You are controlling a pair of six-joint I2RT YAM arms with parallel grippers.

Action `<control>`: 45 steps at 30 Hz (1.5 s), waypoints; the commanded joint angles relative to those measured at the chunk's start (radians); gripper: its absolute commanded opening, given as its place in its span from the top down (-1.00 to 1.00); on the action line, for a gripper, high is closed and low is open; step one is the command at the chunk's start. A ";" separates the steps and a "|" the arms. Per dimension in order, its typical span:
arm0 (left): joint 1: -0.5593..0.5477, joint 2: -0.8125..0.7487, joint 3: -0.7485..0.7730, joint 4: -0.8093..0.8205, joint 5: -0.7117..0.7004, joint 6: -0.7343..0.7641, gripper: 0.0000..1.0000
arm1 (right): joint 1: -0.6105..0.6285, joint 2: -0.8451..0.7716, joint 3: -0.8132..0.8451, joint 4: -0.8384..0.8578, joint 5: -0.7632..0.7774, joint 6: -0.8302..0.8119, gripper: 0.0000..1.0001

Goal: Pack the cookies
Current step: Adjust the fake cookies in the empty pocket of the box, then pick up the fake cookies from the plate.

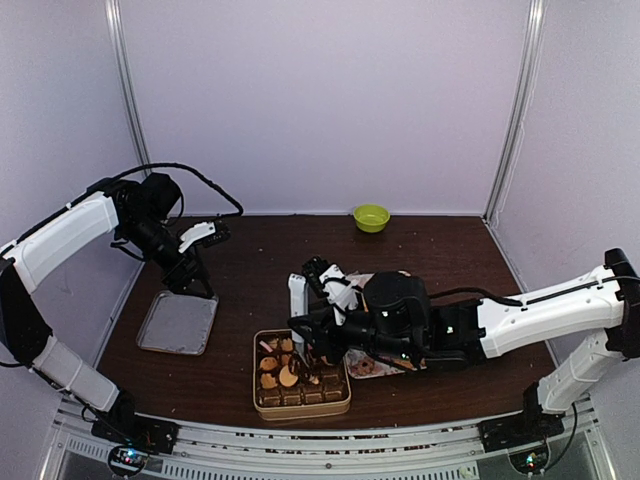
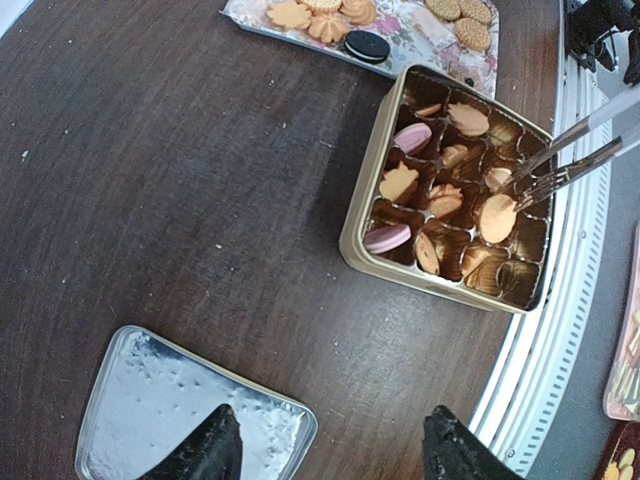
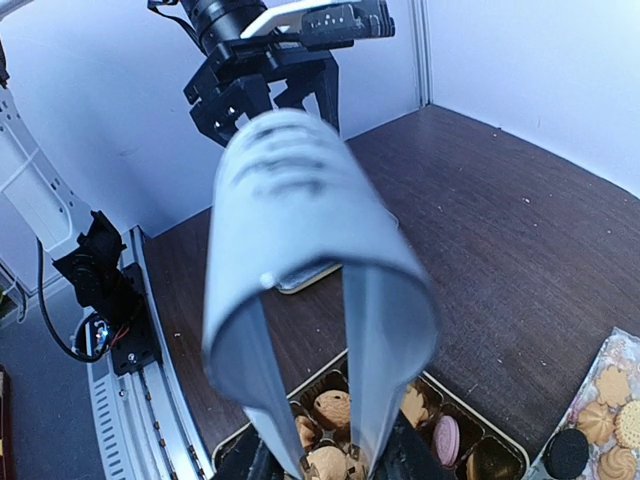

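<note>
From above, the left end effector [image 1: 193, 277] hangs over the far edge of a silver tray [image 1: 178, 323] on the dark worktop [image 1: 260, 250], well apart from the gold tin [image 1: 300, 405] near the front edge. Some cookies [image 1: 283, 372] lie in the tin. The right end effector [image 1: 318, 343] is held high over the tin's far side, and a floral tray [image 1: 362, 368] lies mostly hidden beneath that arm. A green bowl [image 1: 371, 217] stands at the back wall. In the left wrist view the fingers [image 2: 205, 452] stand apart with nothing between them, above the silver tray [image 2: 150, 400]. The tin [image 2: 365, 215] holds tan and pink cookies [image 2: 398, 183] in brown paper cups [image 2: 528, 238], and metal tongs [image 2: 565, 165] touch a round one near its right side. More cookies lie on the floral tray [image 2: 405, 28]. In the right wrist view the right end effector [image 3: 325, 462] is clamped on the tongs [image 3: 300, 230], whose tips meet a tan cookie [image 3: 332, 408] in the tin [image 3: 497, 455]. The left end effector [image 3: 272, 95] shows beyond, its fingers spread.
</note>
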 commanded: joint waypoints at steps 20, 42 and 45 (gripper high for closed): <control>0.001 -0.023 0.025 -0.012 0.010 0.024 -0.28 | -0.022 -0.092 -0.031 0.076 0.061 -0.019 0.40; 0.056 0.018 0.023 -0.007 -0.009 0.003 -0.39 | -0.369 -0.142 -0.267 0.260 0.358 -0.085 0.15; 0.057 0.027 0.018 -0.007 -0.004 0.005 -0.39 | -0.390 -0.094 -0.242 0.288 0.319 -0.077 0.14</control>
